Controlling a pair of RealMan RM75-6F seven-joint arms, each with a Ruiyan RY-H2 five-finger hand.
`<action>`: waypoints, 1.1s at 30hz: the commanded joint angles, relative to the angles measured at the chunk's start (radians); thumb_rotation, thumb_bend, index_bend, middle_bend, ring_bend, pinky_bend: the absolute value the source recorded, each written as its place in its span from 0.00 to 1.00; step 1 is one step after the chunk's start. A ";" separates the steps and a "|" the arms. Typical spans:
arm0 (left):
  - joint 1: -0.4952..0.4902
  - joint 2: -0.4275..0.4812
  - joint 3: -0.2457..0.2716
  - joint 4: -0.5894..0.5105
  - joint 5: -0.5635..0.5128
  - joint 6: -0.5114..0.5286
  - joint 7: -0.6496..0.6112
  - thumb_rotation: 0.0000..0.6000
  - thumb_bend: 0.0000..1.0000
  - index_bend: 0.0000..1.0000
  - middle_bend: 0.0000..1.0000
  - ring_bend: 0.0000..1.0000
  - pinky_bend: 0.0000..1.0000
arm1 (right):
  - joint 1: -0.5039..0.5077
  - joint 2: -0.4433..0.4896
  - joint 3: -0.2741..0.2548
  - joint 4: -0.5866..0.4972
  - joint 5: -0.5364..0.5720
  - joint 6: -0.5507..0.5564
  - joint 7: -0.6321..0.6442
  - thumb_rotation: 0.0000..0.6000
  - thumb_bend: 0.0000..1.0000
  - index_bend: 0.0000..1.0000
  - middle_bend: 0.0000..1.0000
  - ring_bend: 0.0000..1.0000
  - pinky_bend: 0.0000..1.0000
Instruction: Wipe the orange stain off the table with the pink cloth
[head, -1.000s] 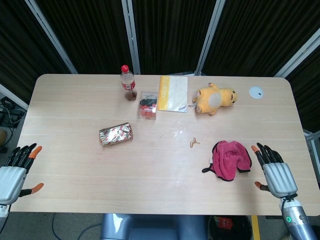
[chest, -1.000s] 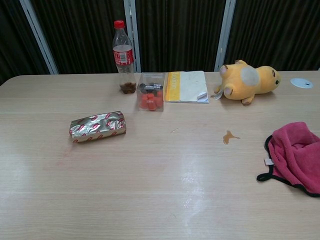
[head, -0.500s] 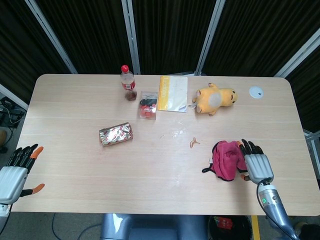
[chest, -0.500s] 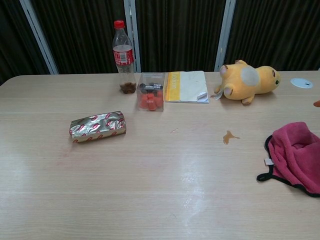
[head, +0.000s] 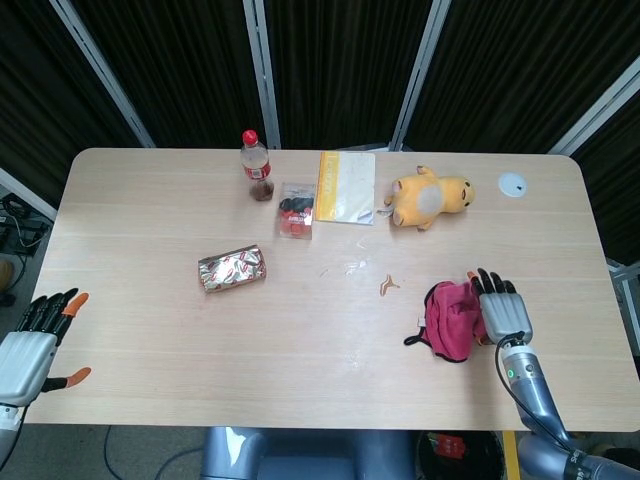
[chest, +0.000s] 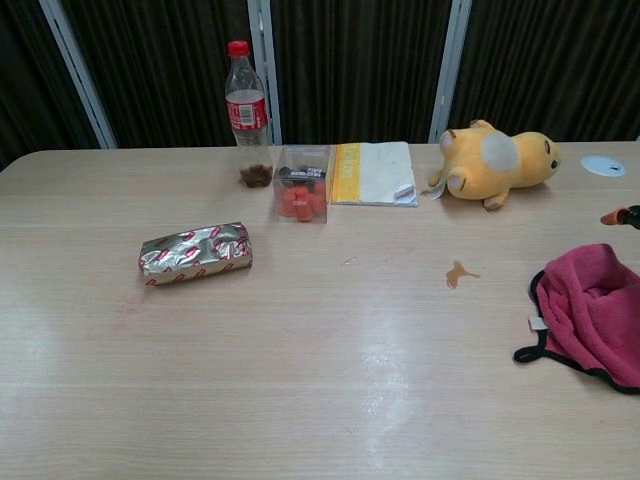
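Note:
The pink cloth (head: 450, 316) (chest: 596, 306) lies crumpled on the table at the right, with a black edging. A small orange stain (head: 388, 285) (chest: 458, 272) marks the wood just left of it. My right hand (head: 501, 311) hovers flat over the cloth's right edge, fingers spread and pointing away, holding nothing. Only an orange fingertip (chest: 611, 217) of it shows in the chest view. My left hand (head: 28, 347) hangs off the table's front left corner, fingers apart and empty.
A foil-wrapped packet (head: 232, 268) lies left of centre. At the back stand a cola bottle (head: 256, 166), a clear box of red items (head: 296, 209), a yellow-edged booklet (head: 346, 187), a yellow plush toy (head: 430, 197) and a white disc (head: 512, 183).
My right hand has moved left and forward from beyond the cloth's right side to over its right edge. The cloth, stain and left hand have not moved.

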 joint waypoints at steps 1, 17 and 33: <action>0.001 -0.001 -0.001 0.001 -0.002 0.002 -0.001 1.00 0.00 0.00 0.00 0.00 0.00 | 0.016 -0.016 0.002 0.020 0.022 -0.015 -0.004 1.00 0.05 0.06 0.00 0.00 0.14; 0.000 -0.002 0.000 -0.010 -0.014 -0.006 -0.007 1.00 0.00 0.00 0.00 0.00 0.00 | 0.050 -0.107 -0.002 0.165 0.069 -0.056 0.066 1.00 0.10 0.22 0.05 0.00 0.17; -0.001 -0.003 -0.004 -0.011 -0.021 -0.006 -0.026 1.00 0.00 0.00 0.00 0.00 0.00 | 0.044 -0.192 -0.016 0.271 -0.091 0.046 0.210 1.00 0.33 0.72 0.61 0.49 0.65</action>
